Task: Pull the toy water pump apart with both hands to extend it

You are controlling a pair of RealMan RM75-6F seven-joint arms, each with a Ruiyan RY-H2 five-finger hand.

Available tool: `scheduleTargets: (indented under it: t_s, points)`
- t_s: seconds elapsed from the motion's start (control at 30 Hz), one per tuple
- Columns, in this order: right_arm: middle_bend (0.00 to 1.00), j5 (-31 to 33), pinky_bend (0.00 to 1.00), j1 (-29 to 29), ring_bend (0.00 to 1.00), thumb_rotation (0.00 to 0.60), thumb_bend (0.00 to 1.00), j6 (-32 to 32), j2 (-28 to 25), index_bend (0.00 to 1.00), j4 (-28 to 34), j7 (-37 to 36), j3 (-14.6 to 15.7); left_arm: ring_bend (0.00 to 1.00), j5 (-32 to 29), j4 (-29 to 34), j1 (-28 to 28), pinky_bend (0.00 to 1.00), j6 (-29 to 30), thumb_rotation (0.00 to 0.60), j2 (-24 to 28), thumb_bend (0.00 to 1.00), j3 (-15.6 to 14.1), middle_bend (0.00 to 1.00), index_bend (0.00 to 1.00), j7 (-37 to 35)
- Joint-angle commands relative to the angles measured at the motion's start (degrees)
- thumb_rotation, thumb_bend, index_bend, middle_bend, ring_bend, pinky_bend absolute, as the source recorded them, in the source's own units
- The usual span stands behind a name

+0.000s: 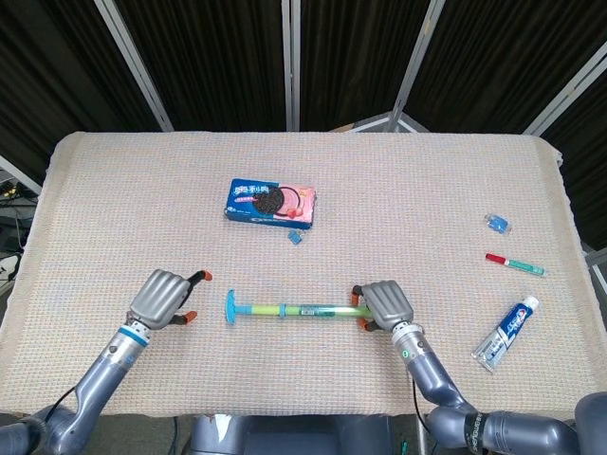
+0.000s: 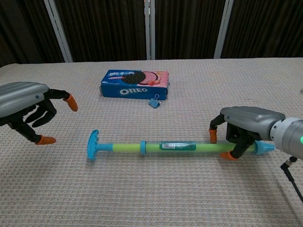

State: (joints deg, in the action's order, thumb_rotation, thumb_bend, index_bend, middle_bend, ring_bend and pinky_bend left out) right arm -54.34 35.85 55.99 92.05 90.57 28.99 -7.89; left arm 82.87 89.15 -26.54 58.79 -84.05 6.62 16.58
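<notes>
The toy water pump (image 1: 294,309) (image 2: 175,147) lies across the near middle of the table, a green tube with a blue T-handle (image 1: 232,306) (image 2: 92,145) at its left end. My right hand (image 1: 381,303) (image 2: 246,126) grips the tube's right end, fingers wrapped around it. My left hand (image 1: 163,300) (image 2: 26,109) hovers just left of the T-handle, fingers apart and curved, holding nothing and a short gap from the handle.
An Oreo box (image 1: 271,202) (image 2: 135,83) lies behind the pump with a blue binder clip (image 1: 295,238) (image 2: 154,101) beside it. At the right lie a toothpaste tube (image 1: 505,333), a red and green marker (image 1: 514,264) and a small blue clip (image 1: 497,224).
</notes>
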Motion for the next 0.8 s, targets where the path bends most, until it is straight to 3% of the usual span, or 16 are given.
scheduleTargets:
  t_s: [0.03,0.27,0.8]
  points:
    - [1.0,1.58,1.0,0.61,1.0,0.6,0.58,0.52,0.42,0.67,0.47,1.45,-0.34,0.77,-1.81,-1.67,-2.11,0.97,-2.31,0.6,-3.21,0.23,0.61,0.81,0.33,0.34]
    - [1.0,4.7,1.0,1.78,1.0,0.6,0.58,1.74,1.11,0.67,1.17,4.82,-0.17,0.77,-4.02,-6.3,-4.79,0.97,-4.36,0.6,-9.48,0.3,0.86,0.81,0.35,-1.82]
    - [1.0,5.85,1.0,2.79,1.0,0.6,0.58,3.26,1.79,0.68,1.53,6.1,0.47,0.77,-7.0,-8.6,-6.78,0.97,-5.8,0.6,-12.57,0.33,-0.28,0.81,0.41,-2.88]
